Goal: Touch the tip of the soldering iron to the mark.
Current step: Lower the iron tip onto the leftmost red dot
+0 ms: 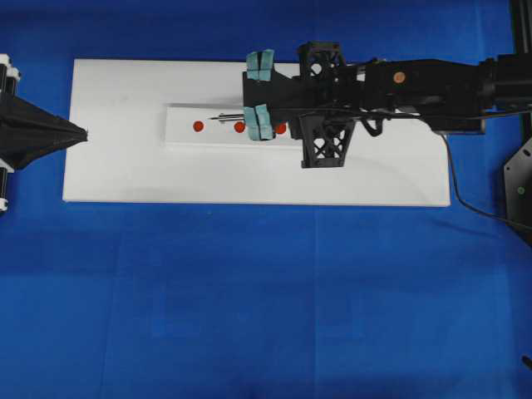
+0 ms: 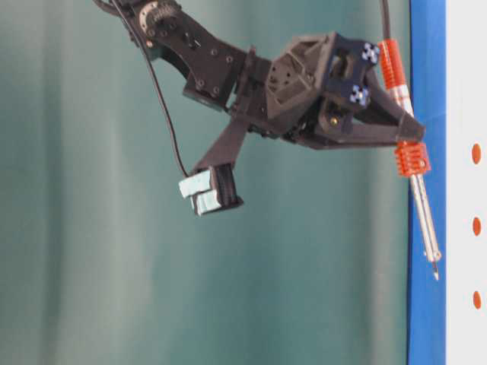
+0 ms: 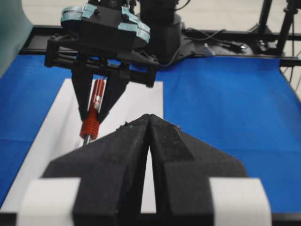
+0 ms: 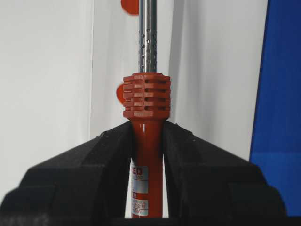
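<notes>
Soldering iron (image 4: 146,136) in right tool (image 4: 146,155), shaft over white strip (image 1: 187,135); mark (image 1: 281,128) half-hidden.

A blue cloth (image 1: 249,291) covers the bench, spreading well beyond the jaws on every side. On it lies a flat white board (image 1: 125,166), long and rectangular, directly beneath the right jaws and reaching to just in front of the left ones. A narrower white strip (image 1: 183,137) rests on the board (its right end hidden under the jaws), bearing two other red dots (image 1: 198,126) in a row.
</notes>
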Controlling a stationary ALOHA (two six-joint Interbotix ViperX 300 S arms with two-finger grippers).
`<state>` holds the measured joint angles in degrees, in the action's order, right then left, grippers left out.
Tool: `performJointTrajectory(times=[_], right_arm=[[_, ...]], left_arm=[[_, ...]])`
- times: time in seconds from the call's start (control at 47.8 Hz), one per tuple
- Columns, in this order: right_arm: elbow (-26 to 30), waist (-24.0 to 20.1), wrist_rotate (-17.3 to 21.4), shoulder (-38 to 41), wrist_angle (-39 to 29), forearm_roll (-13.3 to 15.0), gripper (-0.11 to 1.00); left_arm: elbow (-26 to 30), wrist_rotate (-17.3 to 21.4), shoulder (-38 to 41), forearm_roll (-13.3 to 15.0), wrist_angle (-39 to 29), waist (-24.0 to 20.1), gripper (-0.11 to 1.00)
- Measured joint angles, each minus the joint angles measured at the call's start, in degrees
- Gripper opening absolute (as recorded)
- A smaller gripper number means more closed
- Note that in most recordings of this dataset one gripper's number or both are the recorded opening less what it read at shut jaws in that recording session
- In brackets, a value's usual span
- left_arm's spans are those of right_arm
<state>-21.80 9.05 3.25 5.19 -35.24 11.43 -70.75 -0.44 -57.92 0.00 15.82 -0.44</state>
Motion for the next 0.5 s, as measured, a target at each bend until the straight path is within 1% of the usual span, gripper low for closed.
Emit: performJointTrajectory(times=[0.251,0.502], right_arm=[[1.32,0.0,0.09,3.43,0.44,-0.09,0.06],[2.37,0.0,-0.09,4.57,0.53,-0.09,0.06]], left_arm=[[0.0,0.0,0.0,0.09,0.0,-0.09,0.0],[0.0,0.09,0.0,0.0,0.0,-0.09,0.0]])
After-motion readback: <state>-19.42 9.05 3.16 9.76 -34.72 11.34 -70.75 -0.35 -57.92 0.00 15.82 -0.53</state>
